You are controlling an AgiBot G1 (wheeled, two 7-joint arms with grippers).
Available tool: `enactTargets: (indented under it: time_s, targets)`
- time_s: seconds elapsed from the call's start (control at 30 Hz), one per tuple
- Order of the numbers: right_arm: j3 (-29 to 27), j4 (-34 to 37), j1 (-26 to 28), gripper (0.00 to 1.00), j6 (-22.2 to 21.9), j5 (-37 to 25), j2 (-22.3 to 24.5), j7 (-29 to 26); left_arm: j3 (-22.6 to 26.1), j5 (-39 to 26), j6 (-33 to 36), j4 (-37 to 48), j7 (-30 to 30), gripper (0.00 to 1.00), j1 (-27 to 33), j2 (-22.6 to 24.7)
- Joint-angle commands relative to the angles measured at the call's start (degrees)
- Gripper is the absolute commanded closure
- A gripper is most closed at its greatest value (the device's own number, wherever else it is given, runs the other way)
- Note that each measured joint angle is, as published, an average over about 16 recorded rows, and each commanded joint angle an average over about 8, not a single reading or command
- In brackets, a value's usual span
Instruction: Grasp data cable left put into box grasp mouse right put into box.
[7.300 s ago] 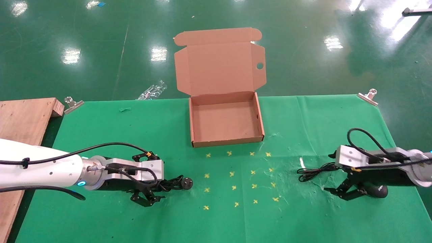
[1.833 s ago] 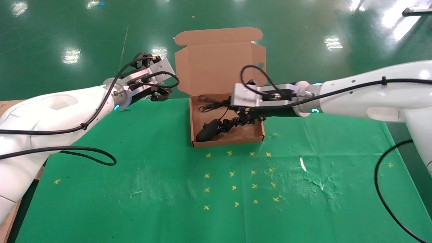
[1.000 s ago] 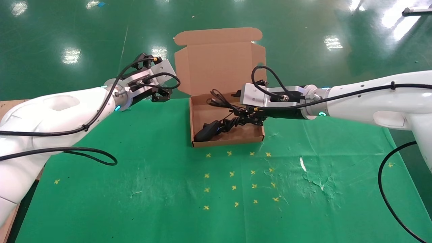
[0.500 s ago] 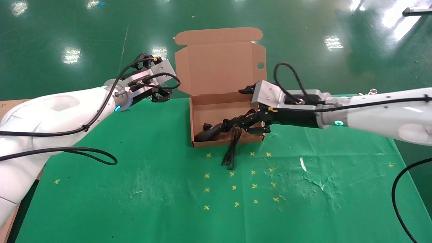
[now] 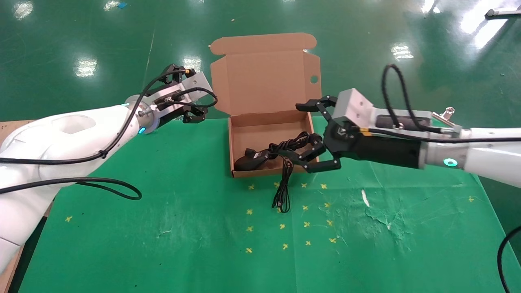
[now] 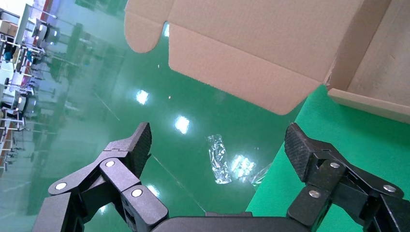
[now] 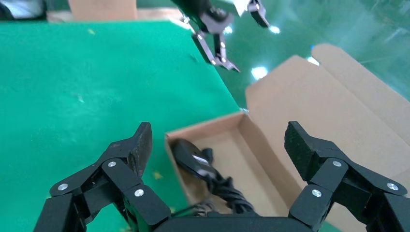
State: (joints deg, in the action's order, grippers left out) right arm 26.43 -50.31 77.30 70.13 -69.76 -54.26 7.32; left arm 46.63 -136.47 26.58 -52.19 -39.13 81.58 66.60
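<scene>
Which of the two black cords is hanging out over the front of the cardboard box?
The thin looped wire: it drapes over the box front wall onto the green cloth. The thick twisted data cable stays inside.

The bench [image 5: 171, 244] is covered with a green cloth, scuffed and wrinkled toward the right and dotted with small yellow cross marks [image 5: 285, 228] near the middle. The box [image 5: 272, 173] sits on it at the far edge, lid open and leaning back. A thin black wire [image 5: 283, 195] hangs over the box's front wall and lies looped on the cloth among the crosses. A metal clip [image 5: 445, 114] grips the far right corner. A wooden board [image 5: 12, 268] lies along the left edge.
</scene>
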Motion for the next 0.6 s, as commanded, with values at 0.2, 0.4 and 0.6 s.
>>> enactTargets:
  time_s: [0.2, 0.4, 0.6]
  targets:
    - [-2.1, -4.8, -3.2, 0.00, 3.2, 5.8, 4.0, -3.7, 0.0, 0.0, 0.0, 0.0, 0.0, 0.00, 0.0, 0.0]
    - [-4.0, -8.9, -6.0, 0.00, 6.0, 10.7, 7.4, -6.9, -1.1, 3.5, 2.2, -0.8, 1.1, 0.00, -0.8, -1.2]
    - [-5.8, -13.0, -8.8, 0.00, 8.7, 15.6, 10.8, -10.1, -4.1, 12.6, 7.8, -2.8, 3.8, 0.00, -2.7, -4.2]
